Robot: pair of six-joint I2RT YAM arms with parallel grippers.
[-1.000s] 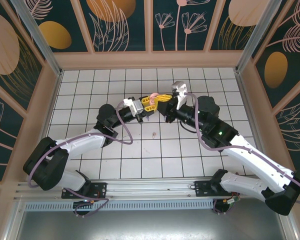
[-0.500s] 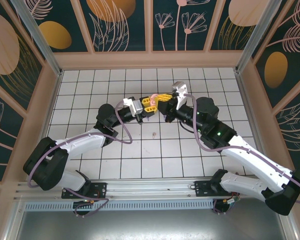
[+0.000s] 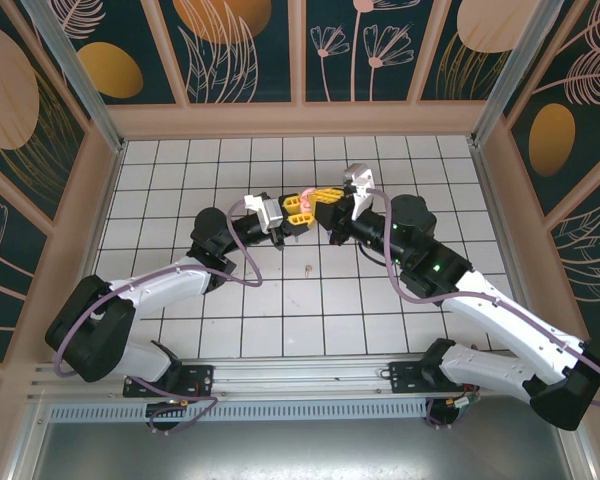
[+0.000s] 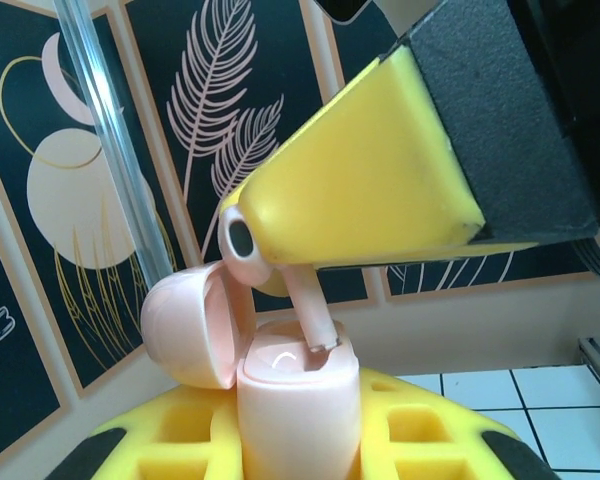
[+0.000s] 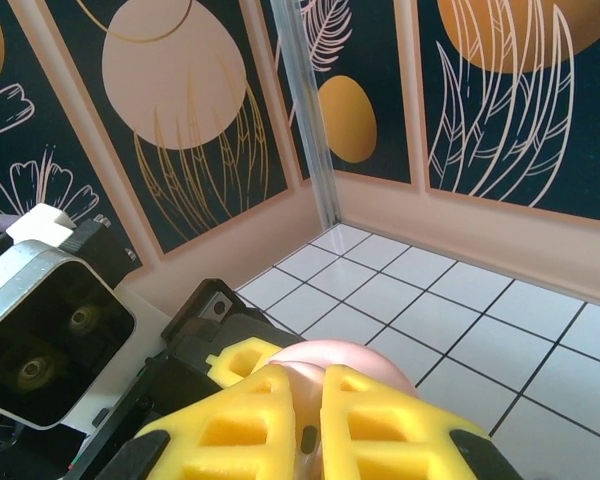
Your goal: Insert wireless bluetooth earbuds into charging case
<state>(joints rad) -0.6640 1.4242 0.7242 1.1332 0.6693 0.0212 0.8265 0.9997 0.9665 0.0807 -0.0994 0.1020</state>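
Earbud pinched in my right gripper may jam, stem tilted entering the case my left gripper clamps just below

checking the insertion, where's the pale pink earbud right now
Left wrist view, centre: the pale pink earbud sits pinched in the right claw, its stem tip at the mouth of the open pink case that the left claw holds.

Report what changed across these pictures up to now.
Barely anything: the right arm edged slightly left toward the meeting point. Nothing was grasped or released. Unchanged: the left gripper shut on the open pink case, the right gripper holding the pink earbud with its stem entering the case, both raised over the tiles.
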